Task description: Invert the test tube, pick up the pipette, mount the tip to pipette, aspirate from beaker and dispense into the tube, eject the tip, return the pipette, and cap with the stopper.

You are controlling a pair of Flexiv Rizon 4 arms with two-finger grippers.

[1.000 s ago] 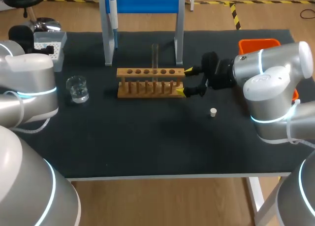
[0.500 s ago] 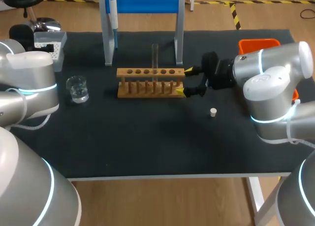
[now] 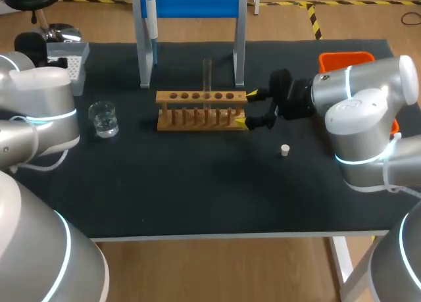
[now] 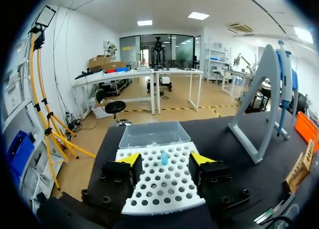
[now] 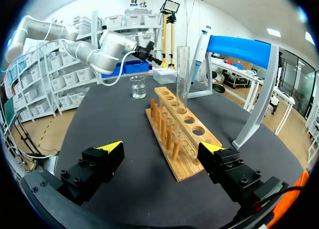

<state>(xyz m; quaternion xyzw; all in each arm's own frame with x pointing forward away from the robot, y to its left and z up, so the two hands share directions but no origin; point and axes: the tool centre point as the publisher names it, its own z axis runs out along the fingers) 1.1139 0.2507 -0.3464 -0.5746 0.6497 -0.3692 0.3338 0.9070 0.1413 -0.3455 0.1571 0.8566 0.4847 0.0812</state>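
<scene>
Black-topped table (image 3: 197,183) logged first: found rack (image 3: 200,110) at its middle, with tube (image 3: 207,75) upright in one hole, seemingly mouth up. Noted pipette (image 3: 150,16) hanging on stand (image 3: 191,2) behind rack, untouched; beaker (image 3: 103,118) left of rack; stopper (image 3: 285,150) lying alone at right front of rack, apart from it; tip box (image 3: 69,57) at far left corner. Compared with a second ago: next to no change. Saw only a slight shift of left arm near tip box. No shift at all in right arm, rack, tube, beaker or stopper. Checked right gripper (image 3: 247,109): wide open, empty, parked at rack's right end, with that end ahead between its fingers, no contact seen. Checked left gripper (image 4: 166,159) from its wrist view: partly closed and empty, poised above tip box, with one blue tip (image 4: 164,158) standing in holes ahead between fingers. Read as a transition between steps: inverting apparently finished, given tube standing in rack; pipette pickup not yet begun. Judged left arm's small drift as start of a grasp, not just repositioning. Expect left gripper to close on blue tip next, mounting being impossible without it. Worth watching: right gripper close to rack, some risk of nudging it and tube on withdrawal.
</scene>
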